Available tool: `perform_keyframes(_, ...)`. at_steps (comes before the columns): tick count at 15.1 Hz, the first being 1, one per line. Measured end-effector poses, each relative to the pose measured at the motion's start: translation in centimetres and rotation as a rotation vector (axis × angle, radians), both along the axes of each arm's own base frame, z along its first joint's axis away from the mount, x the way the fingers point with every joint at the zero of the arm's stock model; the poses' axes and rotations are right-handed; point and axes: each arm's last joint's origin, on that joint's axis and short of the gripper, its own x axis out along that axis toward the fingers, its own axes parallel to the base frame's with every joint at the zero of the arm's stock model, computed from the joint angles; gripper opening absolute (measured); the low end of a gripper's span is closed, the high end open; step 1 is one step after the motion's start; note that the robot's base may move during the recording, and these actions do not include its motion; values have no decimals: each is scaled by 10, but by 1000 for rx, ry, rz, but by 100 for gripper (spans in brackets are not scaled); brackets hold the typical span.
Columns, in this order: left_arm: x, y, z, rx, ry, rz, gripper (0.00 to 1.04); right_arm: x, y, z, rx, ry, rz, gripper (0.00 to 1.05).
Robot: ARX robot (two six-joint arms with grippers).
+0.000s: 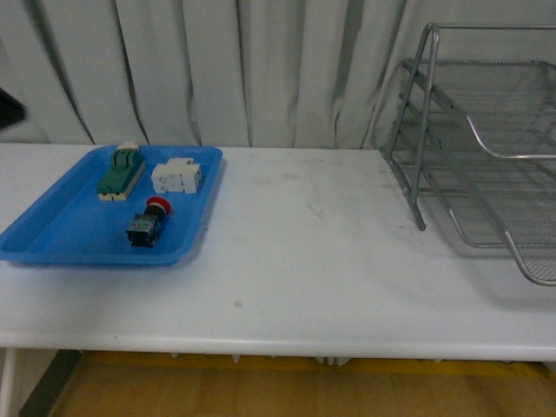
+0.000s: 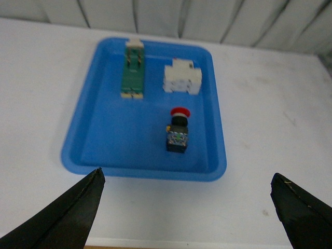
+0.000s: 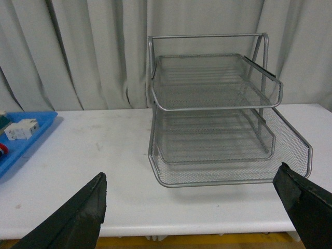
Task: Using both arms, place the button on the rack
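Observation:
The button [image 1: 148, 222] [image 2: 178, 133], red-capped with a dark body, lies on its side in the blue tray [image 1: 52, 239] [image 2: 104, 129] on the table's left. The silver wire-mesh rack [image 1: 486, 148] [image 3: 218, 114] stands at the right. In the left wrist view my left gripper [image 2: 188, 176] hangs open above the table edge, short of the tray, with nothing between its fingers. In the right wrist view my right gripper [image 3: 192, 179] is open too, facing the rack from a distance. Only a bit of my left arm shows in the front view.
A green-and-cream knife switch [image 1: 121, 172] [image 2: 133, 70] and a white boxy breaker [image 1: 177, 177] [image 2: 182, 79] lie in the tray behind the button. Grey curtains [image 1: 217, 69] hang behind the white table [image 1: 304, 261]. The table's front edge lies below both grippers.

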Motion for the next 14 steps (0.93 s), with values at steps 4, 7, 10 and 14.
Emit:
perform_keyframes(4, 76, -19, -32, 56, 169, -76, 98, 0, 0, 0, 0, 0, 0, 98)
perform_keyframes(7, 134, -29, -70, 53, 324, -127, 98, 0, 0, 0, 0, 0, 0, 98)
perform_keyframes(10, 167, -31, -92, 47, 395, -110, 98, 0, 0, 0, 0, 0, 0, 98)
perform_keyframes(14, 192, -23, -116, 106, 437, -45, 98, 0, 0, 0, 0, 0, 0, 98)
